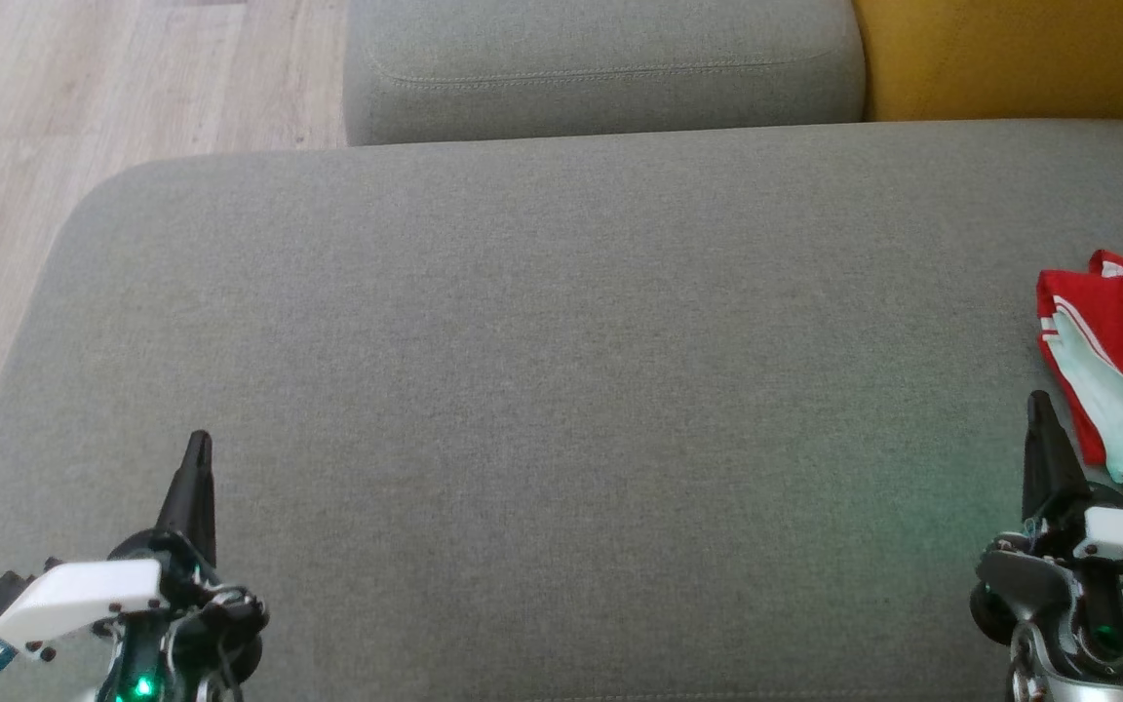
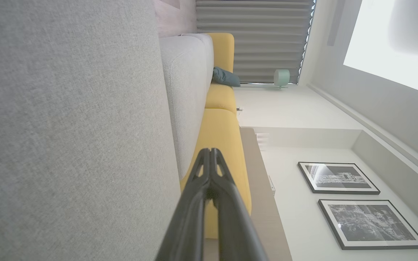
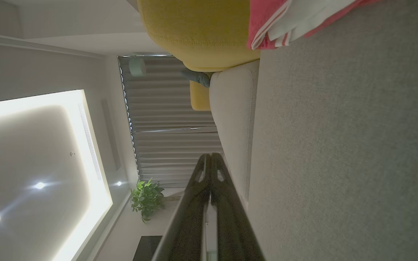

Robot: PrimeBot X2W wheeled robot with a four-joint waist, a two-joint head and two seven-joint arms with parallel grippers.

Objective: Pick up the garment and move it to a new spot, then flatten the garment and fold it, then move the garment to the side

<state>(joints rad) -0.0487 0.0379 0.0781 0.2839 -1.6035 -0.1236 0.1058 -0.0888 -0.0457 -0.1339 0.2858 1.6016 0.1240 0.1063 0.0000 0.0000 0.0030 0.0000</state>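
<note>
While both grippers are held well above the grey seat [image 1: 542, 370] with nothing in them, the garment [image 1: 1122, 331] lies bunched at the seat's far right, red with white and pale-green bands, partly cut off by the head view's edge. The left gripper [image 1: 198, 444] has its fingers pressed together and sits well apart from the cloth, over bare seat. The right gripper [image 1: 1037, 402] is likewise closed tight and empty, its tip just beside the garment in the head view, but well above it and not touching. A reach made with the jaws closed like this would likely only shove the cloth further right, out of the head view. Since the layers lie stacked and loose, a shallow pinch may lift only the top one and let the rest unfurl or trail. A deep pinch risks catching the seat's own fabric along with the garment.
</note>
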